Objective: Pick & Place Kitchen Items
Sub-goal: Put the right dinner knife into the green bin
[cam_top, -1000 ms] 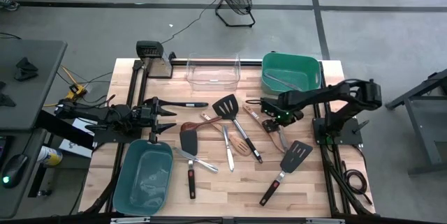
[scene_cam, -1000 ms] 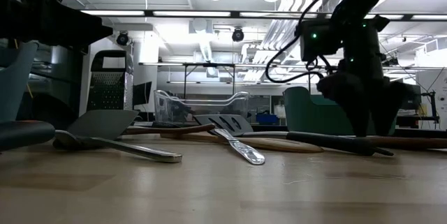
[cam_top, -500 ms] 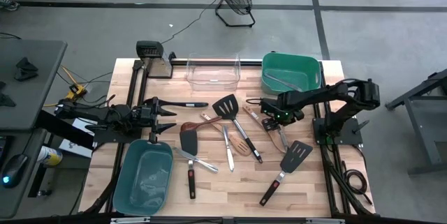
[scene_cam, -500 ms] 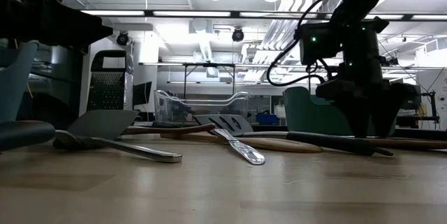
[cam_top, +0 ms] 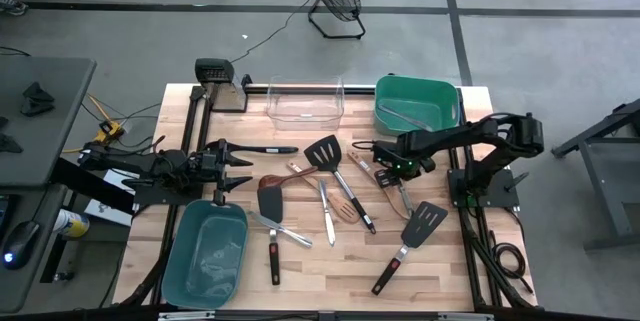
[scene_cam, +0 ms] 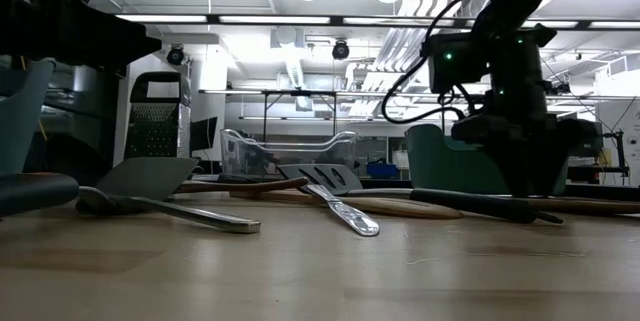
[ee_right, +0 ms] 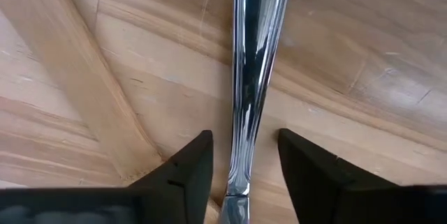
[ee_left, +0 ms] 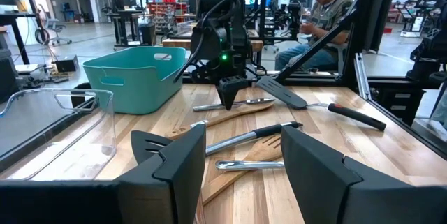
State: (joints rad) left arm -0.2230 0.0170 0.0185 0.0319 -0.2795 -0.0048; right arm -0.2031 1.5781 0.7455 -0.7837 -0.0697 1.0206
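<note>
My right gripper (cam_top: 390,176) points straight down at the table's right middle, low over a silvery metal utensil (cam_top: 402,199) that lies flat on the wood. In the right wrist view its fingers (ee_right: 188,172) stand open on either side of the utensil's shiny handle (ee_right: 248,105), with thin gaps showing on both sides. A wooden handle (ee_right: 91,91) runs slantwise beside it. My left gripper (cam_top: 240,166) waits open and level at the table's left side, holding nothing (ee_left: 241,168). Other kitchen items lie loose across the middle of the table.
A green tub (cam_top: 417,104) holding a metal piece stands at the far right, a clear bin (cam_top: 305,101) beside it, and a teal tub (cam_top: 207,251) at the near left. Black turners (cam_top: 325,151) (cam_top: 415,229), wooden spoons (cam_top: 340,201) and a silvery piece (cam_top: 326,211) lie between. A person (ee_left: 321,15) sits beyond the table.
My right gripper has rolled a little about its own downward line while staying over the silvery utensil. Nothing on the table has moved.
</note>
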